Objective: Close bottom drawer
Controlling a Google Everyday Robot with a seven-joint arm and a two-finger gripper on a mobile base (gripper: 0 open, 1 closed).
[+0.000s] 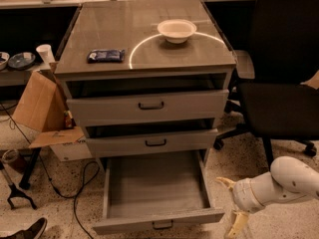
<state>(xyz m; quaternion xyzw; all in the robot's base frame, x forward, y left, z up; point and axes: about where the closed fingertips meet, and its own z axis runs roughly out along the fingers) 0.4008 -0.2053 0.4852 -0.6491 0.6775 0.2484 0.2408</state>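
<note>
The bottom drawer (155,221) is the lowest of three grey drawers and stands pulled far out, its plain grey box interior (155,184) bare. A small black handle (162,225) sits on its flat front near the frame's bottom edge. My gripper (230,204) hangs low at the right of the drawer's front corner, on a white arm (286,179) coming from the right. Its two cream fingers (236,224) are spread apart and hold nothing. It is close to the drawer, not touching.
The two upper drawers (149,106) stand slightly open. A white bowl (176,30) and a dark packet (105,56) lie on the cabinet top. A black office chair (281,78) stands at the right. A cardboard box (45,114) and cables lie at the left.
</note>
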